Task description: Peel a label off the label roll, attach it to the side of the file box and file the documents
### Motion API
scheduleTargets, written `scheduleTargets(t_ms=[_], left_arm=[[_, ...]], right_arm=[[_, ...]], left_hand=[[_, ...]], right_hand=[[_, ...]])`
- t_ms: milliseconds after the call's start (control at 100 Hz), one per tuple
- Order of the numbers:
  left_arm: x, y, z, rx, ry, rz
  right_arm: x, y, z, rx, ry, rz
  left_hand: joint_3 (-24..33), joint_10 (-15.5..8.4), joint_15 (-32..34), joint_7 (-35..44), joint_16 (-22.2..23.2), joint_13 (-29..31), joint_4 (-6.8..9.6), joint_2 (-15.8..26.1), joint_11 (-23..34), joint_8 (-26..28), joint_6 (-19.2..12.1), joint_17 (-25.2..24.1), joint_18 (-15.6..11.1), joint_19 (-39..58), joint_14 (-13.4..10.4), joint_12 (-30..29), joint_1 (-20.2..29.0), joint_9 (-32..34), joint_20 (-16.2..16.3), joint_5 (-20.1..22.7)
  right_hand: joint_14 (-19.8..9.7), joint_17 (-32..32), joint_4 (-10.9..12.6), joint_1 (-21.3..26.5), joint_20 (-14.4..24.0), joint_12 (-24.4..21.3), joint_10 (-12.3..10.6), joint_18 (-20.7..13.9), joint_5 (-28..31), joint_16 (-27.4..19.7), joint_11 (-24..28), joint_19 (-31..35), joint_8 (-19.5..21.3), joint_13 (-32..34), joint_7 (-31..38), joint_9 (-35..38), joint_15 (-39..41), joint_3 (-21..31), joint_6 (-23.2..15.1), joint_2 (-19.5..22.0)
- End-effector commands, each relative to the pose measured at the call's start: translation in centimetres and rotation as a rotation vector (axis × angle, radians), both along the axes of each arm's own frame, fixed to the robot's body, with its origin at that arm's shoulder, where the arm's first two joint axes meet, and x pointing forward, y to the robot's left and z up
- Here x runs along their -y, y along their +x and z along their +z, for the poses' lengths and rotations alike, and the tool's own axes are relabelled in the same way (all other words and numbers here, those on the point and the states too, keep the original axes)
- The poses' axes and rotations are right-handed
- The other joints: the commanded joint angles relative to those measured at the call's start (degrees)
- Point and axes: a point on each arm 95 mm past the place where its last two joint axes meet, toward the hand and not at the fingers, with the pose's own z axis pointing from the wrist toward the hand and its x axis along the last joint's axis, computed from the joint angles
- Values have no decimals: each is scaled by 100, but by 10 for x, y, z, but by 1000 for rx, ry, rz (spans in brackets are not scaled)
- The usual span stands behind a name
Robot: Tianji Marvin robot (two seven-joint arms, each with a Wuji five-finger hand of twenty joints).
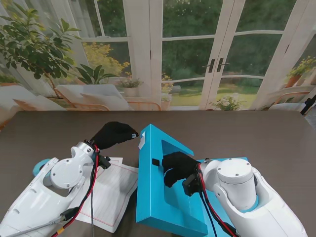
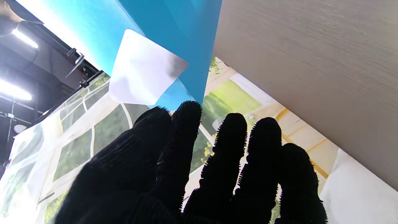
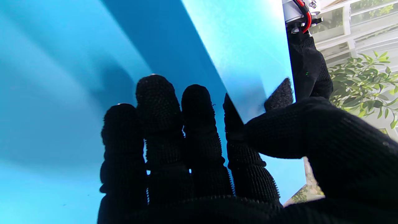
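Near the table's (image 1: 276,133) middle, toward its near edge, the blue file box (image 1: 170,197) stands tilted, its open face turned to the right. The right hand (image 1: 178,167) steadies it: in the right wrist view four fingers (image 3: 158,102) lie flat inside and the thumb pinches the wall edge, so the hand is closed on the box. The left hand (image 1: 114,133) is at the box's far left corner, fingers loosely spread and gripping nothing. A white label (image 2: 144,70) sits on the box's outer side there. In the left wrist view one part of the label overhangs the box edge, and the index fingertip (image 2: 186,113) is just beside that spot; contact cannot be confirmed.

Judgement: the sticking step is under way and the label is not fully seated. Recommended practice: keep the right hand firm so the wall does not flex, press from the bonded area outward with flat fingertips, and fold or smooth the overhang down last. Avoid dragging, which may lift a corner.

Documents (image 1: 111,190) lie on the table left of the box, partly under the left arm, not yet filed. The label roll cannot be identified.
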Motion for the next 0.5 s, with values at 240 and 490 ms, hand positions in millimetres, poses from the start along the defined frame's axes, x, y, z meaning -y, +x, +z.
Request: scheduleTargets(t_ms=[240,490], left_arm=[[10,-3,9,107,46,-76],[15,-5,13,175,60,-92]], right_arm=[[-3,-2,2,-2,10,20],[-3,-2,1,-4,12,18]], left_hand=[[1058,-339,49,-720,-18,-299,-159,-685,-364,-141,-698,-329,-833,-108,-310,1158,384,-562,-338,-235],[1204,-393,125,-837,31,-439,-142,-804,-392,-193,-762,-413,-983,-118,-458,1099,326,-920,-345,-368]], right_hand=[[-25,-593,203,97,-71,108,-67,-243,150,41,-36,26,153,183,111,87,74,179,-411,-167],[-22,-594,205,99,-70,104,-52,-246,146,42,-37,24,155,191,111,89,83,187,-401,-165]])
